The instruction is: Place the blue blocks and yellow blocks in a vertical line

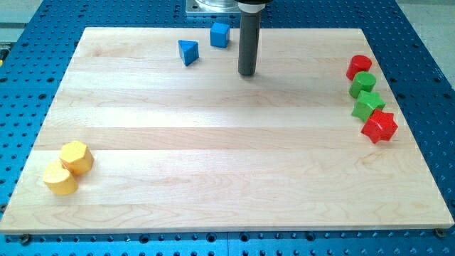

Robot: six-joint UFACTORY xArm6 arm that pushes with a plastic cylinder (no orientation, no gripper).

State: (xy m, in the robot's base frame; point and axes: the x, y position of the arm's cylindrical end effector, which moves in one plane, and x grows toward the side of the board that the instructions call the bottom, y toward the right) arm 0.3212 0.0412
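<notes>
Yellow blocks (67, 168) bottom left, upright rod, my tip (247, 73) right of blue blocks (204, 43)

A single camera looks down at a slant from beyond the near edge of the wooden tabletop (227, 163), facing its far edge, far enough back that all four corners show.
</notes>
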